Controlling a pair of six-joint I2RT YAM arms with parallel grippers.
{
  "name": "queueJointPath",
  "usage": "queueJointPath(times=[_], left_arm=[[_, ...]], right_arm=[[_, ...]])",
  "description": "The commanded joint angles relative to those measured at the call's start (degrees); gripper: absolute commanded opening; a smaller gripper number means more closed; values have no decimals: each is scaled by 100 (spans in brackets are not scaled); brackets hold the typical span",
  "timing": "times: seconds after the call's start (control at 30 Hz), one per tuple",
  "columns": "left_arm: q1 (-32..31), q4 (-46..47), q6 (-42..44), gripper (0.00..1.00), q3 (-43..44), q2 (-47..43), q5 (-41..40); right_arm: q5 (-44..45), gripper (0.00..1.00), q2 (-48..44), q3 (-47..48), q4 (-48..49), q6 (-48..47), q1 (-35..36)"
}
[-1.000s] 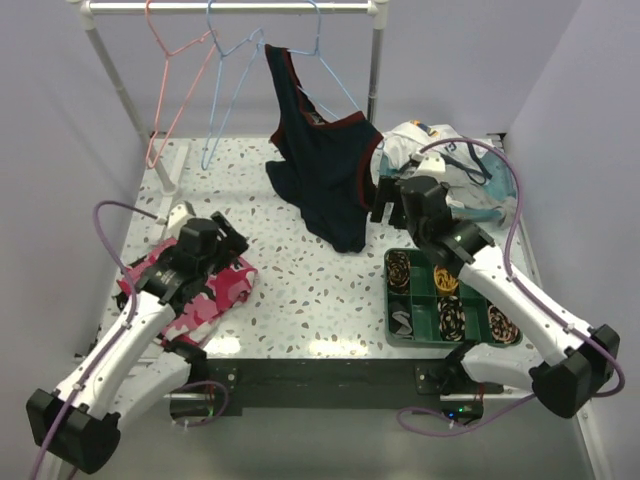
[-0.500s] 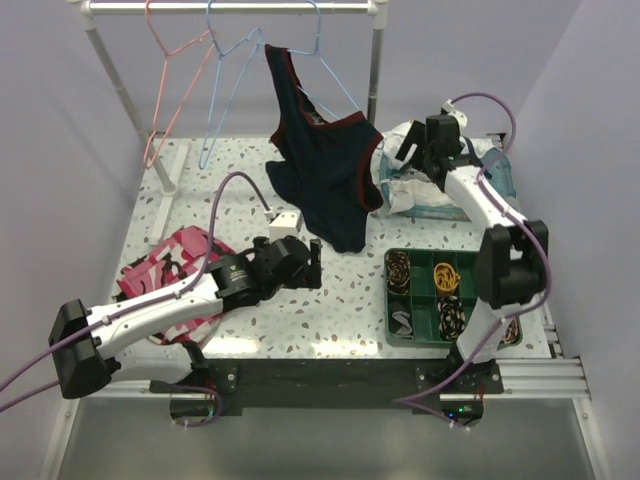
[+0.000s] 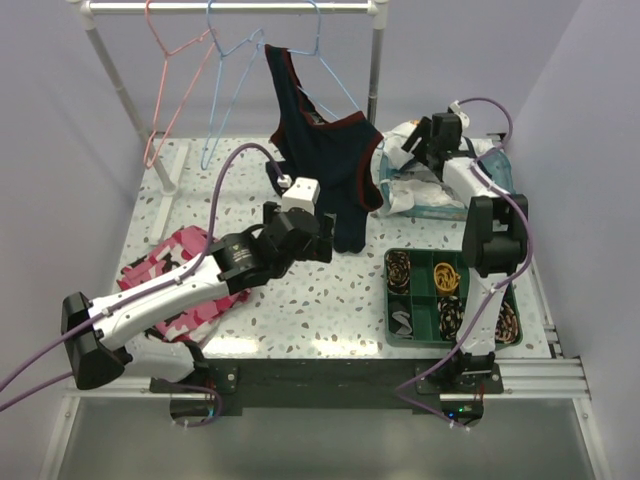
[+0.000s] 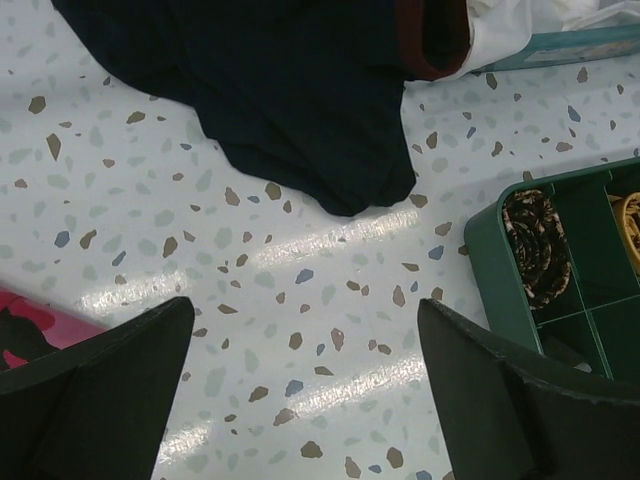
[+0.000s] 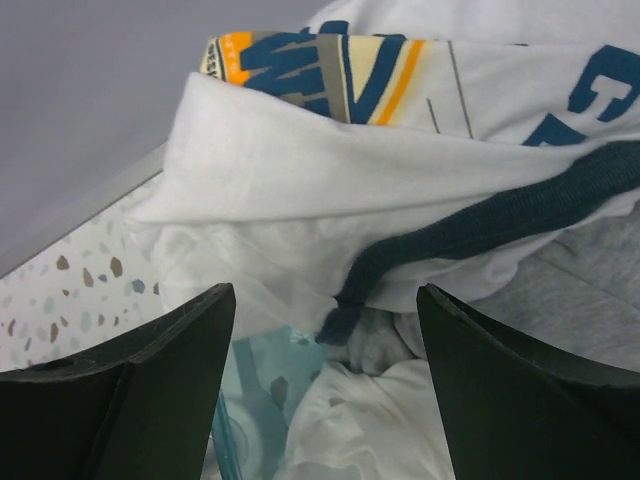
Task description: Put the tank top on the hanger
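Right gripper (image 3: 424, 152) hovered, in the overhead view, at the upper right of the frame over the tank top (image 3: 405, 190), which lay crumpled in a heap spilling from a teal bin (image 3: 495, 172); whether its jaws were apart could not be told from there. Left gripper (image 3: 322, 246) sat mid-frame just below the hem of the navy top (image 3: 320, 170), and the hanger (image 3: 210, 110) hung bare on the rail (image 3: 230, 8) at the upper left, well apart from the heap. From the left wrist, that claw stood wide and empty over the speckled table (image 4: 300, 300), with the green tray (image 4: 495, 235) at the right edge. From the right wrist, the fingers (image 5: 120, 400) were spread wide with nothing between them, white cloth and a strand of navy trim filling the centre. The heap was the hazard, I judged: several folds and a printed layer lay together, so a pinch there might gather too much cloth or the wrong piece, or drag the bin along. A bunched grip would also leave no open armhole or neck for the wire — and the carry across would pass the hanging navy top, which could snag.
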Motion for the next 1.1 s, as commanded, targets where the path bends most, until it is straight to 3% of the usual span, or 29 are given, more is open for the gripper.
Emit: queueJointPath(times=[0.0, 0.2, 0.4, 0.5, 0.63, 0.73, 0.77, 1.07], left_arm=[[102, 74, 425, 100, 275, 9, -231], [234, 65, 522, 100, 336, 18, -117], [252, 30, 522, 100, 354, 18, -99], [252, 12, 548, 100, 363, 27, -82], [260, -154, 601, 100, 573, 150, -73], [260, -172, 601, 100, 609, 150, -99], [260, -172, 601, 100, 609, 141, -91], [287, -225, 592, 100, 819, -34, -196]], right_arm=[[-285, 75, -101, -478, 1240, 364, -58], [-373, 72, 4, -813, 1691, 610, -85], [-417, 62, 21, -1077, 2341, 672, -93], [-452, 44, 39, -1068, 2517, 681, -111], [-478, 26, 30, -1148, 2702, 760, -120], [-505, 3, -92, -1147, 2685, 743, -120], [-496, 0, -162, -1200, 2641, 725, -120], [136, 0, -1707, -551, 1140, 163, -120]])
